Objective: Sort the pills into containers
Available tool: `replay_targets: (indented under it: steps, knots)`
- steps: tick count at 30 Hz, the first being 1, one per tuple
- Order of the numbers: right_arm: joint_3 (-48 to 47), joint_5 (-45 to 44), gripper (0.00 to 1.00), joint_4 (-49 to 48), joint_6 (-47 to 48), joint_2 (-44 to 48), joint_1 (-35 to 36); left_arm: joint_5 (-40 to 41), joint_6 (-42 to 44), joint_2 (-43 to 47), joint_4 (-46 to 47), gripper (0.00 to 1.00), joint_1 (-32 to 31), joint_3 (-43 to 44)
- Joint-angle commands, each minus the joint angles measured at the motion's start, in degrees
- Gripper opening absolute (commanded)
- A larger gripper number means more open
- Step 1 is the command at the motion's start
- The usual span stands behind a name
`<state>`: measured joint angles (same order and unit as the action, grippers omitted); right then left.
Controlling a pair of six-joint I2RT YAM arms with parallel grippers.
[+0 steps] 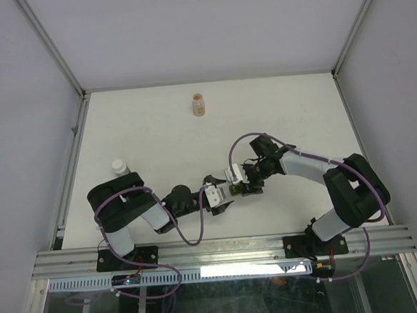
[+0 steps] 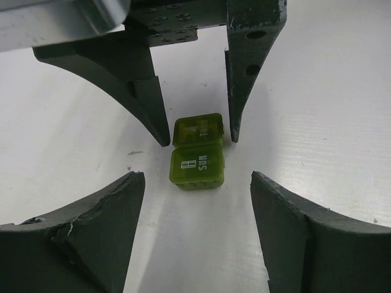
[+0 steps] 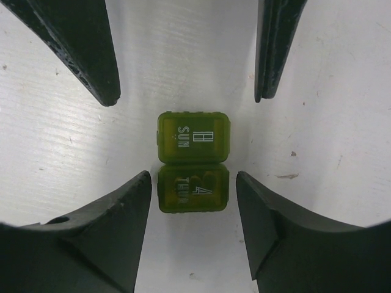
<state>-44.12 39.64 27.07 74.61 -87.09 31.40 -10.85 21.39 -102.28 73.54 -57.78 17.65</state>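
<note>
Two joined olive-green containers lie on the table with lids shut, one marked SUN (image 2: 197, 168) and one marked THUR (image 2: 198, 129). In the top view they show as a green speck (image 1: 236, 190) between both grippers. My left gripper (image 2: 195, 177) is open, its tips flanking the near end of the SUN box without touching. My right gripper (image 3: 192, 177) is open and straddles the THUR box (image 3: 193, 190) with narrow gaps on both sides; the SUN box (image 3: 193, 137) lies just beyond. The pills fill a small clear bottle (image 1: 200, 105) standing far back on the table.
A white-capped vial (image 1: 118, 166) stands at the left, near the left arm's elbow. The two grippers (image 1: 223, 197) (image 1: 242, 186) face each other tip to tip over the boxes. Walls enclose the table on three sides.
</note>
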Motion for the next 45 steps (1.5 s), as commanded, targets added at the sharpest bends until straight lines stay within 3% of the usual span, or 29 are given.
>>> replay_targets:
  steps: [1, 7, 13, 16, 31, 45]
  knots:
    - [-0.02, 0.15, 0.6, -1.16, -0.6, -0.65, 0.33, -0.49, -1.79, -1.64, 7.01, 0.72, -0.4, -1.3]
    - [-0.18, 0.44, 0.52, -0.63, -0.46, -0.84, 0.31, -0.07, -2.92, -3.8, 10.24, 0.72, -0.4, -1.64]
    - [-0.3, 2.14, 0.35, 0.62, -0.38, 0.37, 0.33, 1.01, -5.08, -4.85, 11.81, 0.73, -0.4, -0.97]
    - [-0.09, 2.87, 0.32, 0.6, -0.43, 1.14, 0.42, 1.22, -5.55, -6.07, 12.93, 0.72, -0.4, -0.57]
    - [0.26, 2.75, 0.27, 0.27, -0.64, 1.45, 1.47, 1.09, -8.39, -10.49, 14.62, 0.6, -0.4, 2.71]
    - [0.42, 2.2, 0.25, -0.09, -1.18, 1.3, 1.89, 0.72, -10.59, -12.13, 14.91, 0.54, -0.4, 3.69]
